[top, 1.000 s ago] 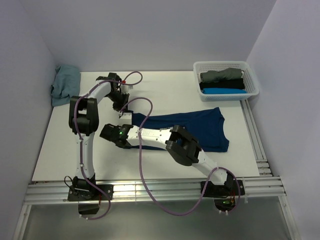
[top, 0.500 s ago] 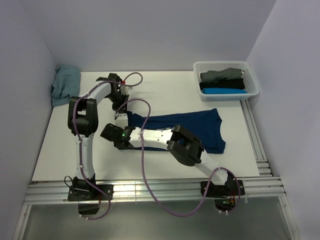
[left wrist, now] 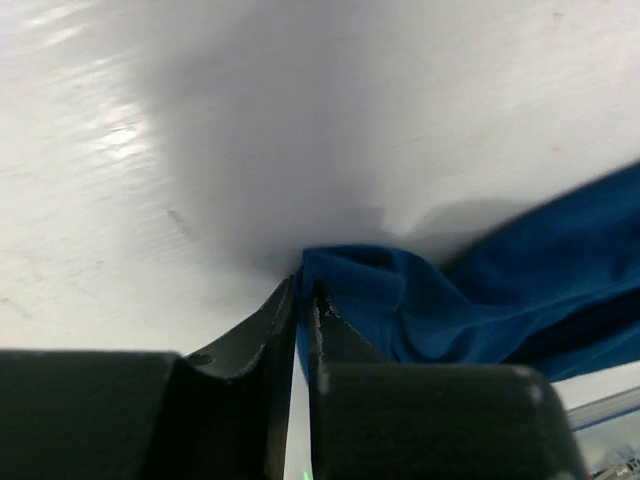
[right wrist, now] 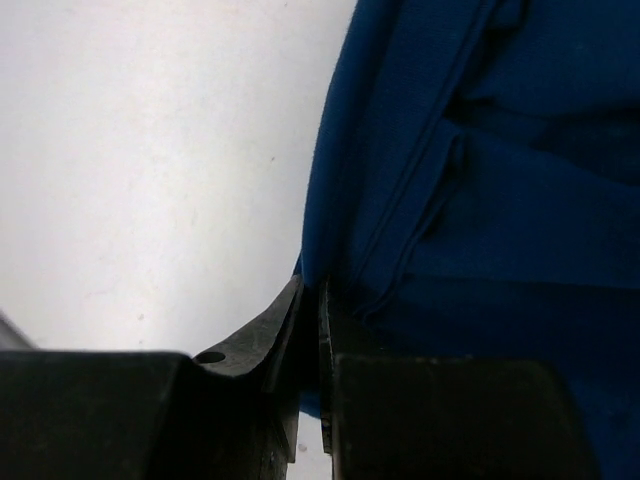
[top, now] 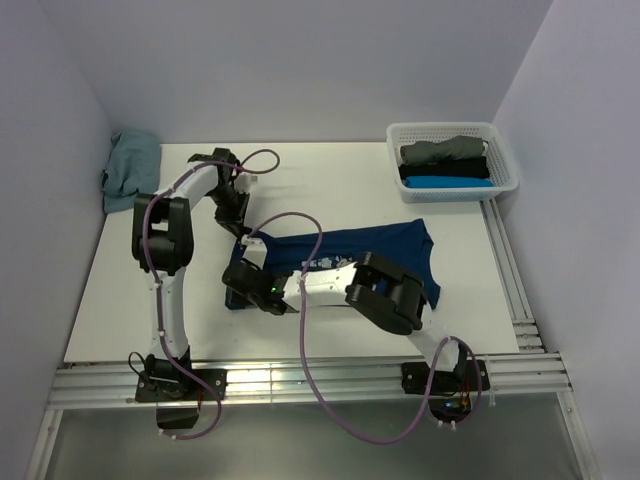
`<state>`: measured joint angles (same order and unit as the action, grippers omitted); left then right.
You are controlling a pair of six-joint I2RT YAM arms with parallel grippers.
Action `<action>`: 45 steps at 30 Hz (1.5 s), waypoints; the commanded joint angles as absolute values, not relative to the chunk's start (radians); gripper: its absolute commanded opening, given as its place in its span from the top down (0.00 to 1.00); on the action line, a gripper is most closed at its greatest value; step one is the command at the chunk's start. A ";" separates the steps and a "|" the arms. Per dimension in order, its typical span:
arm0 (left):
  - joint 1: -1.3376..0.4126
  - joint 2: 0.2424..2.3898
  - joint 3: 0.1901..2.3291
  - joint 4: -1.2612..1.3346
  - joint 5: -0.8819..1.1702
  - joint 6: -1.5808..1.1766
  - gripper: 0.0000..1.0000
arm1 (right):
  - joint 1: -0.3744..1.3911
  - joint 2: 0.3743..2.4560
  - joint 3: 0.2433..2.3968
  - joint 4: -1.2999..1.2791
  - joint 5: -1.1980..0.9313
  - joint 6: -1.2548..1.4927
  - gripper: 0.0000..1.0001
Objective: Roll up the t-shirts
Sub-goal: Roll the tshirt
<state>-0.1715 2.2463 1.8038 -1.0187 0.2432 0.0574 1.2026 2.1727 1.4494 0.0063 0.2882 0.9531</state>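
Note:
The dark navy t-shirt (top: 385,255) lies spread across the middle of the white table, its left end bunched. My left gripper (top: 243,232) is at the shirt's far-left corner. In the left wrist view it (left wrist: 303,292) is shut on a fold of the navy cloth (left wrist: 500,290). My right gripper (top: 238,285) is at the near-left corner. In the right wrist view it (right wrist: 312,295) is shut on the shirt's edge (right wrist: 500,200). A pale teal shirt (top: 130,168) lies crumpled at the back left corner.
A white lattice basket (top: 508,165) at the back right holds rolled grey (top: 440,150), black and bright blue shirts. Metal rails run along the table's right edge (top: 515,290) and near edge. Walls close in the table on three sides.
The navy shirt has slid to the left with both grippers holding its left end. The right wrist has moved nearer and to the right. The shirt's left end is now bunched.

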 commanded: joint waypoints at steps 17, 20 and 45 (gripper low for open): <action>-0.003 2.098 1.805 -1.038 0.515 0.173 0.41 | 1.178 2.031 1.126 0.532 0.141 1.124 0.91; 0.055 2.125 1.827 -1.112 0.620 0.257 0.41 | 1.166 2.019 1.077 0.604 0.137 1.161 0.91; 0.058 2.143 1.549 -1.160 0.676 0.414 0.33 | 1.151 2.011 0.937 0.819 0.204 1.273 0.95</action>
